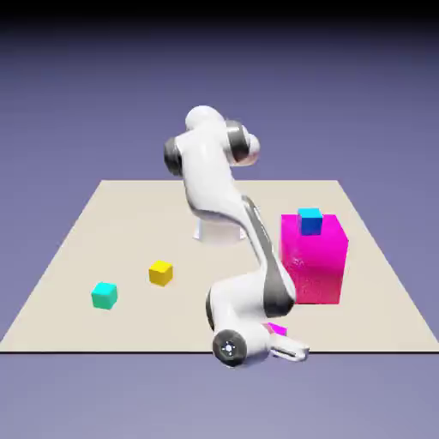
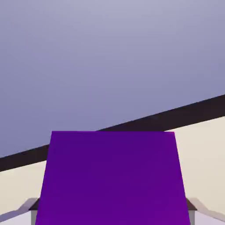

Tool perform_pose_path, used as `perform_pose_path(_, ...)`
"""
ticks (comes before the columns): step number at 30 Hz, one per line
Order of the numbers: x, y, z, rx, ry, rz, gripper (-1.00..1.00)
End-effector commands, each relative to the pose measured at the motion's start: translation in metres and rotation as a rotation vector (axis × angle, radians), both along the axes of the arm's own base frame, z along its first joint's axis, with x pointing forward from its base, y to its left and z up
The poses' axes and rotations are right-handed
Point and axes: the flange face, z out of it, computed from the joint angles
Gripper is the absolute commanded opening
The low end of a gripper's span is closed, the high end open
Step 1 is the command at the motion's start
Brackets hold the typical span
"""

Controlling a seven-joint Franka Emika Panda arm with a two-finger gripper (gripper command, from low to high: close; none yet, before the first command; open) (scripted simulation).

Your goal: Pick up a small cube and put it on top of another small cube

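Purple fills the lower half of the hand view: the small purple cube point(image 2: 112, 178) sits large between the two grey fingertips point(image 2: 31, 205), one at each of its bottom corners, pressed close against its sides. The gripper point(image 2: 112, 211) is narrowed right down onto that cube, jaws a cube's width apart with the cube gripped between them.

Out in the exterior view, the white arm point(image 1: 225, 201) folds low and the hand point(image 1: 257, 343) lies almost flat at the table's near edge. Only a sliver of the purple cube point(image 1: 276, 329) peeks out beside the wrist, right by that front edge, so there is very little table left on that side. The hand view agrees: the table's dark rim cuts diagonally just beyond the cube, with plain violet backdrop above.

Close on the exterior view's right stands the big magenta block point(image 1: 315, 261), a small blue cube point(image 1: 310, 221) resting on its top. The arm's forearm runs just beside that block, a tight squeeze.

Over on the exterior view's left things open up. The teal cube point(image 1: 105, 295) sits alone, near the front-left part of the table point(image 1: 129, 206), with the yellow cube point(image 1: 160, 273) a little behind it and toward the middle. Bare beige surface lies between those two and the arm
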Motion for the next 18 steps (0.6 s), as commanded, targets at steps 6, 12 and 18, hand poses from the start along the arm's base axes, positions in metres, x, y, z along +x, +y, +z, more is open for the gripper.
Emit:
perform_pose_path(6,0.004,-0.095,0.009,-0.016,0.008,-0.019,-1.00)
perform_pose_path(12,-0.029,-0.227,0.008,-0.025,0.021,-0.070,-1.00)
perform_pose_path(18,-0.085,-0.353,0.028,-0.020,0.023,-0.144,-1.00)
